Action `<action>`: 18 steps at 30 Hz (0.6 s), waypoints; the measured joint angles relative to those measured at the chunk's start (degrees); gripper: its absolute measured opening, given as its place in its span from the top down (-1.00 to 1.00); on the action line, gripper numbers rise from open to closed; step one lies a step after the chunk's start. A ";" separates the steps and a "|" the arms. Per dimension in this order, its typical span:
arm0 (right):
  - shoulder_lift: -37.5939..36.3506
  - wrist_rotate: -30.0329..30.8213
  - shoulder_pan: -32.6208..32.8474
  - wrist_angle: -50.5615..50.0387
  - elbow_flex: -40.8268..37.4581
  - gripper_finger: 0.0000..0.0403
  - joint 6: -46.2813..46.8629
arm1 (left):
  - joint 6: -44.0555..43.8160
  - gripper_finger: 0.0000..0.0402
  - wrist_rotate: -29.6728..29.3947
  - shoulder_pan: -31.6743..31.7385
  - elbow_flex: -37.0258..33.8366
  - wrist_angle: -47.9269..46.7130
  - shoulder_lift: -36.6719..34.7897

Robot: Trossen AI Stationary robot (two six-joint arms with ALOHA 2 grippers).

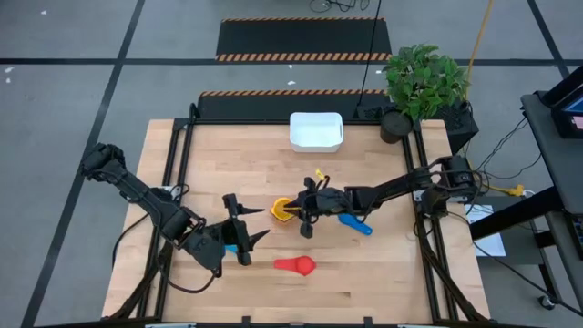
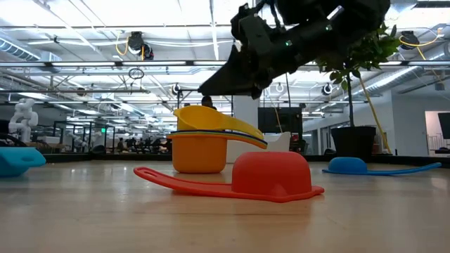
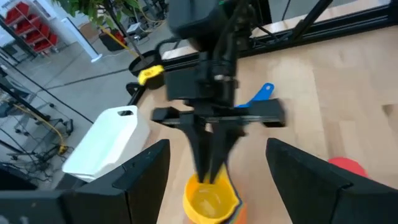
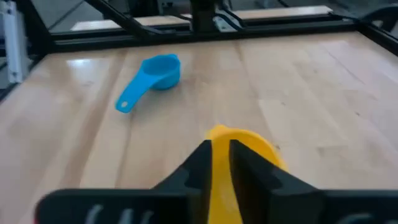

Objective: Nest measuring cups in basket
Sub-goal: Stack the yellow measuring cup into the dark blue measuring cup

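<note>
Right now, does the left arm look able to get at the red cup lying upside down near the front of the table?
Probably yes: the left claw is open beside the red cup, with bare table between them.

- Orange cup (image 2: 199, 153): mostly covered from above by the yellow cup (image 2: 211, 121) nested in it; in the left wrist view only an orange sliver shows.
- Red cup (image 3: 348, 167): partly hidden behind a finger in the left wrist view.
- Light blue cup (image 2: 17, 160): cut off by the low view's edge.
- Basket (image 2: 281, 143): largely hidden behind the cups in the low view.
</note>
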 joint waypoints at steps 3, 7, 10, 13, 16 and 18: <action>0.00 -1.79 -1.54 -0.28 -0.02 0.92 -0.83 | -1.85 -0.34 -0.04 -1.08 0.00 0.05 0.00; 0.00 -2.88 -3.21 0.26 -0.02 0.98 -1.76 | -3.71 -0.34 -0.02 -2.46 0.02 0.07 0.00; 0.00 -6.04 -4.47 0.24 -0.02 0.98 -1.89 | -5.44 -0.34 -0.04 -3.12 0.00 0.05 0.00; 0.00 -12.31 -5.55 0.54 -0.05 0.98 -0.85 | -7.07 -0.34 -0.07 -3.78 0.02 0.04 0.00; 0.00 -17.81 -6.26 2.87 -0.07 0.98 1.26 | -7.83 -0.34 -0.04 -4.76 0.02 0.05 0.00; 0.00 -19.41 -6.38 3.71 -0.07 0.98 2.02 | -8.35 -0.34 -0.03 -5.18 0.02 0.03 0.00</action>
